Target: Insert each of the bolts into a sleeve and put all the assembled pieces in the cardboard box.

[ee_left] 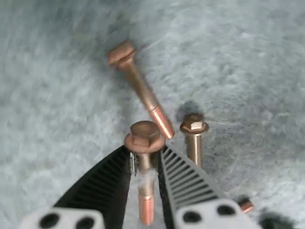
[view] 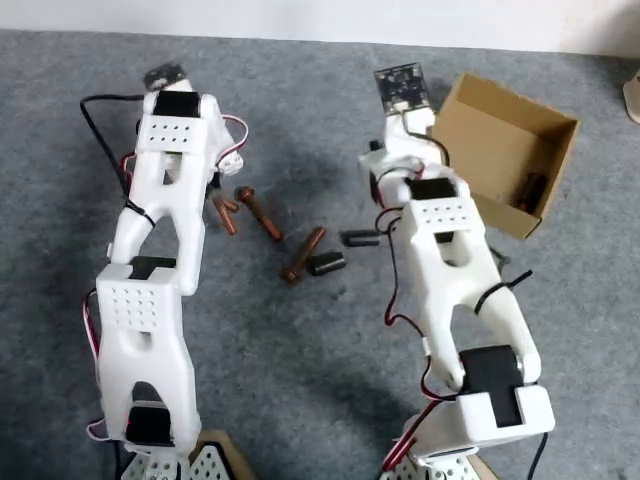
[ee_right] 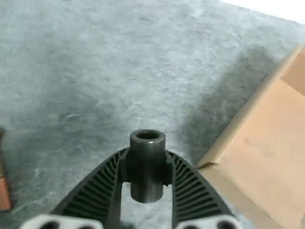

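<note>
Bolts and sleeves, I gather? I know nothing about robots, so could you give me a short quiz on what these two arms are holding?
1. True or false: the left gripper is shut on a bolt.
2. What is in the right gripper? A) a bolt B) a black sleeve C) nothing
3. Fill in: the cardboard box stands beside the ___ arm.
Key: 1 true; 2 B; 3 right.
</note>
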Available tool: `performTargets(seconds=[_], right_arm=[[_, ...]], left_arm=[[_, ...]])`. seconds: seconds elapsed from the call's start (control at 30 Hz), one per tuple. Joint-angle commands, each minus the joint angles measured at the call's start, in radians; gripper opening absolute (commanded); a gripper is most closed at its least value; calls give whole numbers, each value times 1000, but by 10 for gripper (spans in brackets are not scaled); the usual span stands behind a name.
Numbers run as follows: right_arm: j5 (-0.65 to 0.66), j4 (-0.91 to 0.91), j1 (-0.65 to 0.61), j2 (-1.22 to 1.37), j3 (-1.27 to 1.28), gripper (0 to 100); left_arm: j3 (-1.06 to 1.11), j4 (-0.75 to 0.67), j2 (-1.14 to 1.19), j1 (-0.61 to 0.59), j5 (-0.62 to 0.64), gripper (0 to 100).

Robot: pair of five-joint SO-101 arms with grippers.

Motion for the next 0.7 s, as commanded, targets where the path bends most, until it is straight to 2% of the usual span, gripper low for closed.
performTargets(seconds=[0.0, 0.2, 0.3, 0.37, 0.67], right_arm=[[0, -25, -33, -59, -58, 4], [-17, -30, -27, -87, -59, 5], [-114, -28, -33, -174, -15, 5], [-126, -44, -39, -249, 24, 5], [-124, -478, -45, -499, 472, 5]], left_arm=[[-51, -52, -27, 22, -54, 5], [-53, -57, -31, 22, -52, 5], [-54, -26, -33, 36, -54, 5], [-53, -2, -54, 47, -52, 5], [-50, -26, -176, 99, -54, 5]])
